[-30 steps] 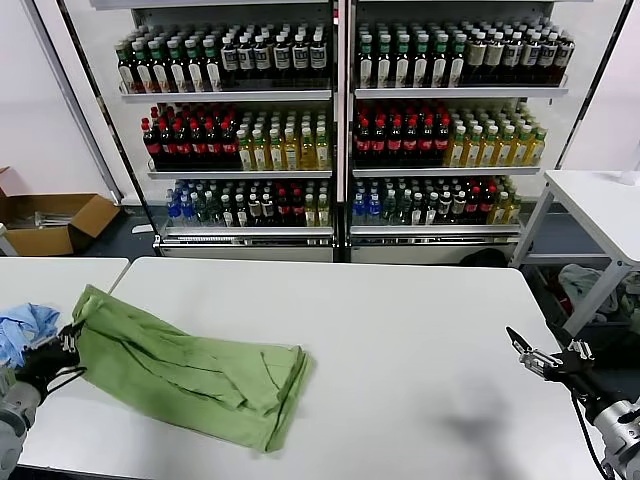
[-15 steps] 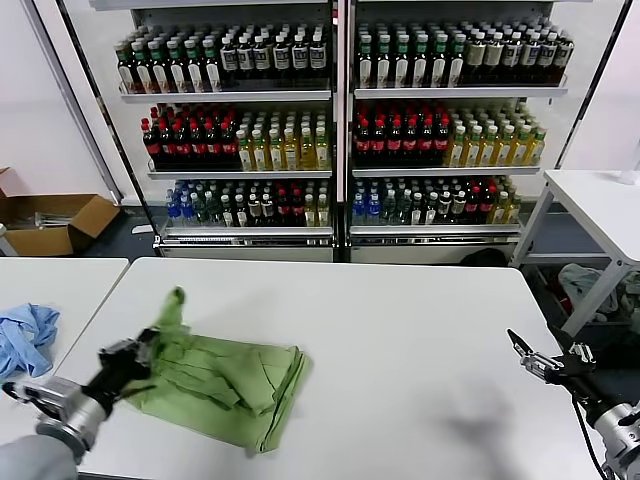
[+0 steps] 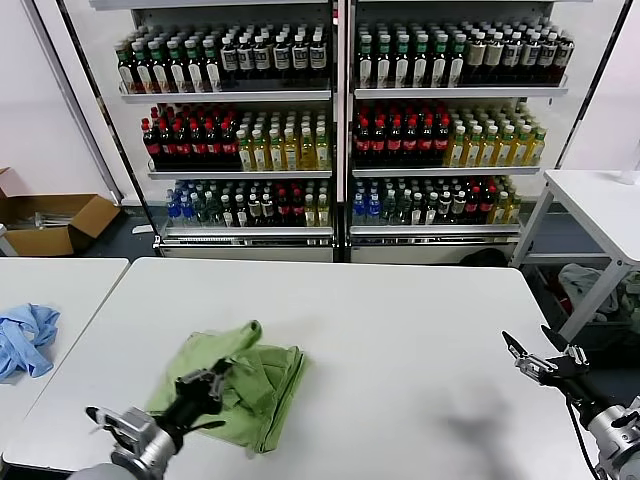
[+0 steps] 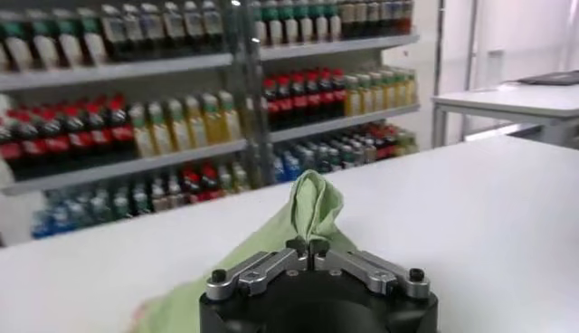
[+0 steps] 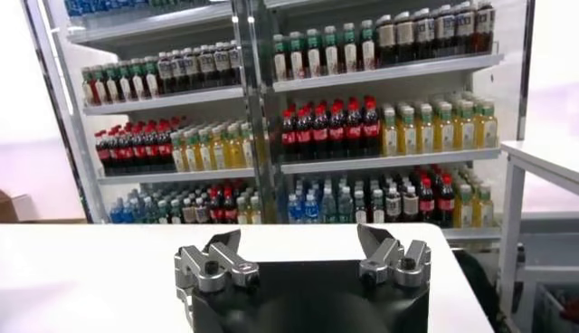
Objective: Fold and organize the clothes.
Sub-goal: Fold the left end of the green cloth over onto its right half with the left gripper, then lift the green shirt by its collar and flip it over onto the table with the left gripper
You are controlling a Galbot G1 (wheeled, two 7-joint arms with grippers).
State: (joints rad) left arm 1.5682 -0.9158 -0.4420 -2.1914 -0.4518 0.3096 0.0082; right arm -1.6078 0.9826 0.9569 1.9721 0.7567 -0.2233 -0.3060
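Now the left gripper [image 3: 213, 384] pinches the folded polo shirt [image 3: 255, 380] — its bundle running front-to-back — right gripper [image 3: 532, 362] spread.

green polo shirt [image 3: 258, 380] | bunched, partly folded | near-left part of white table, one edge lifted

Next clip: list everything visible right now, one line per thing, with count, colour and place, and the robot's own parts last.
Polo shirt: one, light green, partly folded, near-left part of the main table.
Main table: one, white, centre.
Cloth: one, light blue, crumpled on the side table at left.
Side table: one, white, left.
Shelves of bottles: many bottles, dark, red, yellow, blue, behind the tables.
Cardboard box: one, brown, on the floor far left.
Another table: one, white, far right.
Left gripper: black, fingers shut on the shirt's edge.
Right gripper: black, open, idle at the table's right edge.
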